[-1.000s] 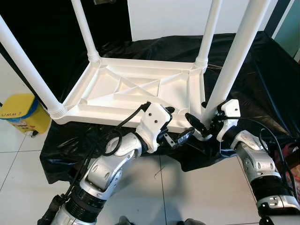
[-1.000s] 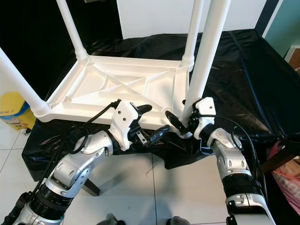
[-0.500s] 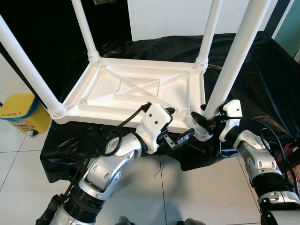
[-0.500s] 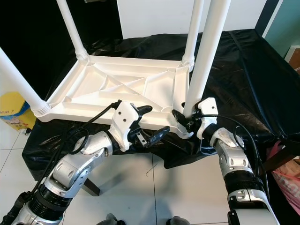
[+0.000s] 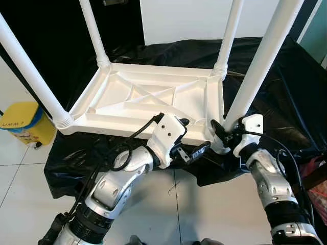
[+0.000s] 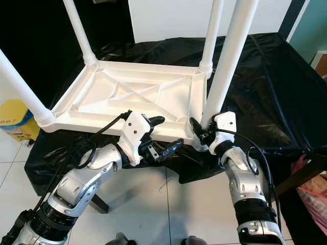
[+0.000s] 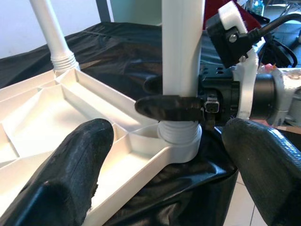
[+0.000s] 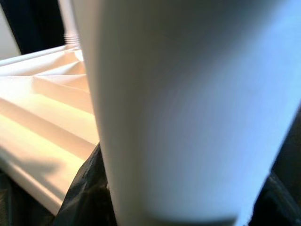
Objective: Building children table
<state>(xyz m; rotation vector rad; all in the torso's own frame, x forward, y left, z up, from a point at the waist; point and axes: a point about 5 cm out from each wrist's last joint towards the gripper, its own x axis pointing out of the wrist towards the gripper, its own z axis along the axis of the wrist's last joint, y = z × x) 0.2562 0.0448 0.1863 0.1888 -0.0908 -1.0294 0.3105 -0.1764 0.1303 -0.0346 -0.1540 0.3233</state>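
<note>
**Right tool gripping the near-right table leg**

Having turned a little since a second ago, the right tool (image 5: 220,133) is now gripping the base of the near-right leg (image 5: 260,66), one finger (image 7: 171,107) wrapping across it just above the socket. The white children's table (image 5: 148,99) is lying upside down on the black-draped tabletop (image 5: 286,97), legs pointing up. The left tool (image 5: 191,138) is hovering wide open beside the table's near edge, touching nothing.

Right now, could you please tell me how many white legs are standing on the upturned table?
4: far-left leg, far-right leg, near-left leg, and near-right leg, which the right hand grips at its base.
</note>
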